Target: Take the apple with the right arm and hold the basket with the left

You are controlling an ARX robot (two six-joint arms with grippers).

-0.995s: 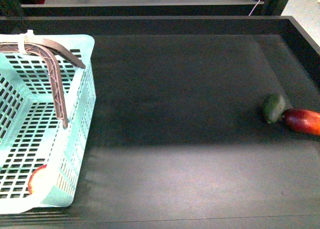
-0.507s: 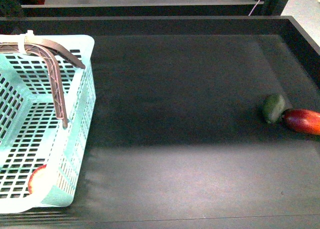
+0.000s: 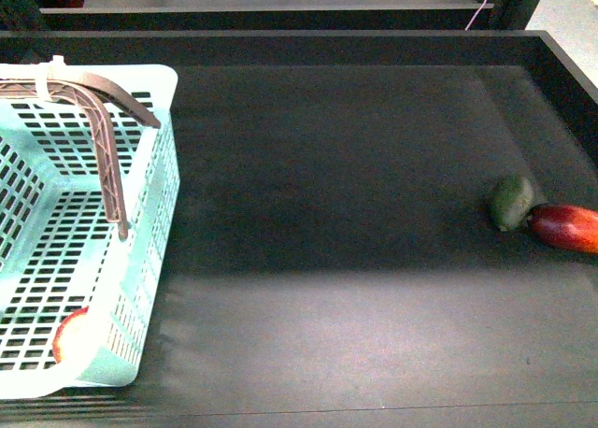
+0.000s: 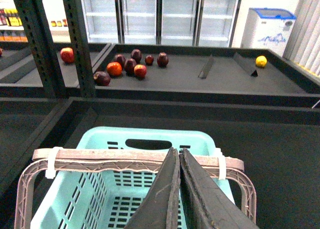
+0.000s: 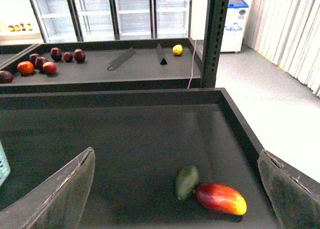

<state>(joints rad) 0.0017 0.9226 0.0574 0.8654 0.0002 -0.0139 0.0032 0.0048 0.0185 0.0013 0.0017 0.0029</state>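
The turquoise basket [image 3: 154,213] stands at the table's left, its brown handles [image 3: 105,157] raised across it. The apple [image 3: 70,336], red with a pale patch, lies inside the basket's near corner, partly hidden by the lattice wall. In the left wrist view my left gripper [image 4: 179,151] is shut just above the basket's handle bar [image 4: 100,159], with nothing seen between its fingers. My right gripper [image 5: 176,151] is wide open over the table's right side, far from the basket. Neither arm shows in the front view.
A small dark green fruit [image 3: 512,202] touches an elongated dark-red fruit [image 3: 565,227] near the right wall [image 3: 565,82] of the black tray; both lie below my right gripper. A far shelf holds several red fruits [image 4: 130,66] and a yellow one [image 4: 261,61].
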